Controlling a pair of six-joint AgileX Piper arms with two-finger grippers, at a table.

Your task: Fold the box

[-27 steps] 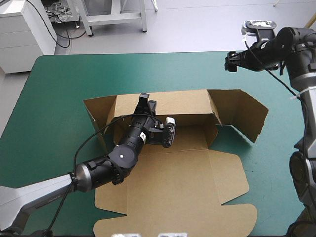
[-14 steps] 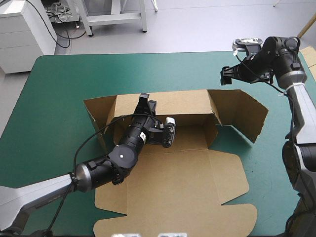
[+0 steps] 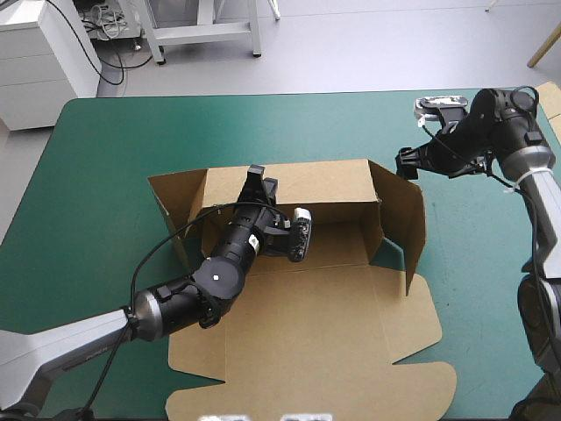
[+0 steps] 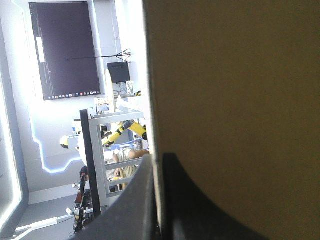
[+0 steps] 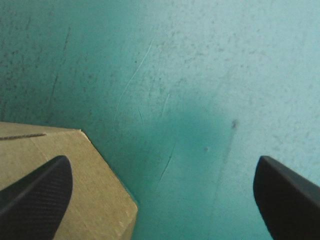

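The brown box (image 3: 324, 289) lies mid-table with its back wall (image 3: 307, 186) raised. My left gripper (image 3: 255, 174) reaches over the floor panel and is shut on that wall's top edge. In the left wrist view the wall (image 4: 235, 100) fills the space beside the pinching left gripper (image 4: 159, 162). The right side wall (image 3: 405, 219) stands nearly upright. My right gripper (image 3: 407, 164) is at its far outer corner, fingers open. In the right wrist view a board corner (image 5: 75, 170) sits by one finger (image 5: 37, 195) of the right gripper (image 5: 161, 162), over the teal-green cover (image 5: 200, 75).
The box's lid panel (image 3: 307, 360) lies flat toward the table's near edge. The left side wall (image 3: 175, 206) leans outward. Bare teal-green cover (image 3: 114, 158) spreads at the far left and along the far edge.
My right gripper has come down and toward the table's near edge, to the box. The right side wall, earlier splayed outward, now stands nearly upright. The left arm has not moved.
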